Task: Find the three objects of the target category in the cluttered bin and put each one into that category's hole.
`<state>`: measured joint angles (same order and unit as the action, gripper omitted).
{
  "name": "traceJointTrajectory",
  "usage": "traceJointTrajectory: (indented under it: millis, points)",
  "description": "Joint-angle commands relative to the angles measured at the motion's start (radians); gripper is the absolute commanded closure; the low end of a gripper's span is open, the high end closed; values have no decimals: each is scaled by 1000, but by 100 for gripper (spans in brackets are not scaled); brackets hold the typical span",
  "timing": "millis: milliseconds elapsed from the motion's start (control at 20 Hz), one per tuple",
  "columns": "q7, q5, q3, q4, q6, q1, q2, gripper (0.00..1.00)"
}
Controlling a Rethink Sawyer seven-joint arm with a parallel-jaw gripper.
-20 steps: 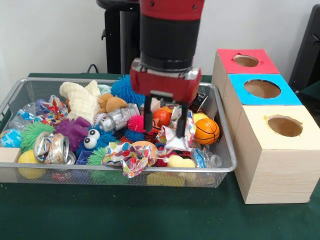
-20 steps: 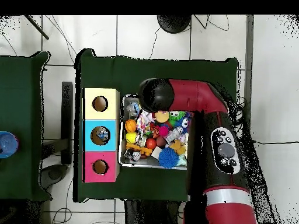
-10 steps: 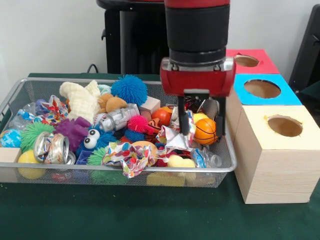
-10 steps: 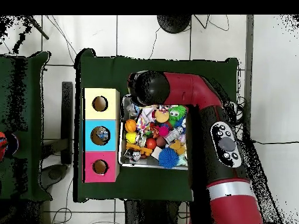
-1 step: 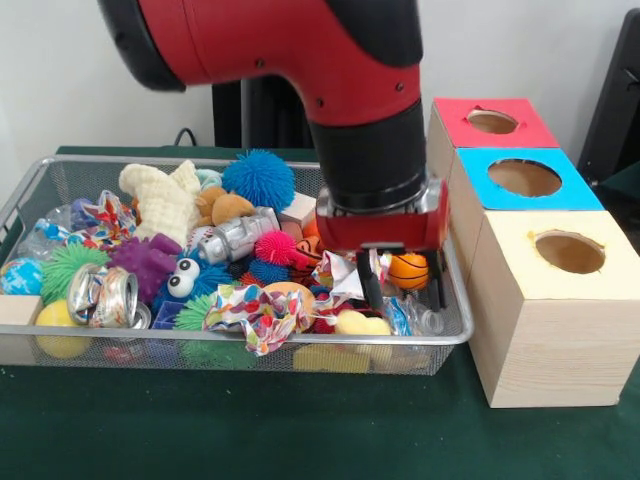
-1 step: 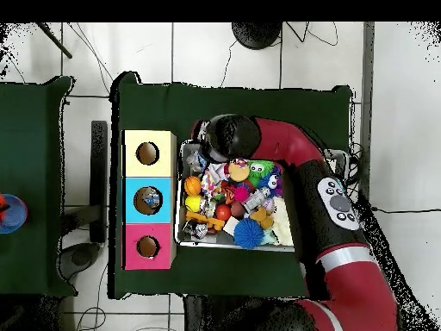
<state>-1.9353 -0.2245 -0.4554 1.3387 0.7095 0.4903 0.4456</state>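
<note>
Pincer [image 5: 402,288] low in bin [image 5: 30,185], fingers apart above clear plastic bottle. Risk: bottle squirts sideways on closing, or crinkled wrapper [image 5: 340,275] snags a finger.

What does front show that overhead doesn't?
Front only: the open claw over the plastic bottle in the bin's corner nearest the boxes.
Overhead only: something lying inside the blue box's hole; the arm hides the claw here.
Both: bin, clutter, and the yellow, blue and red boxes in a row.
</note>
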Motion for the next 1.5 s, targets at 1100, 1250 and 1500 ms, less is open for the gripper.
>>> traceJointTrajectory:
  millis: [1100,1250,1500]
  points:
    - [240,-177,-109,-71,104,41,-145,0]
    - [162,-212,-44,-61,120,9,-64,0]
    - [147,-245,0,-85,180,-14,-21,0]
